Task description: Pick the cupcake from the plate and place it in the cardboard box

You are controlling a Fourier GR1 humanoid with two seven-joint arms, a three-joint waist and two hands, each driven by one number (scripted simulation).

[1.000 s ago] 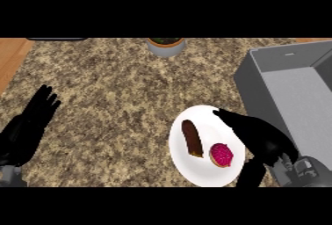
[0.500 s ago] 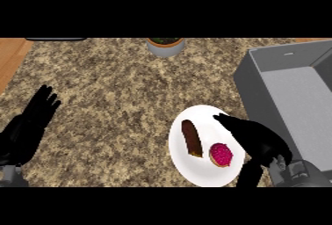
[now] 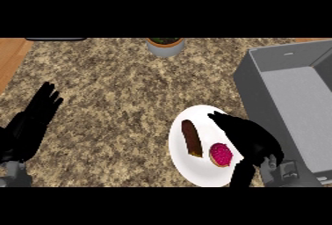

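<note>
Speckled stone worktop (image 3: 123, 92) seen from above. A white plate (image 3: 194, 169) holds a pink-topped cupcake (image 3: 221, 154) beside a brown pastry (image 3: 190, 138). The right hand (image 3: 250, 138) hovers over the plate's right side just beside the cupcake, fingers curved but clamped on nothing, seemingly poised to grasp. The grey box (image 3: 285, 101) waits close by at right. The left hand (image 3: 32, 125) rests at the left edge, fingers straight.
</note>
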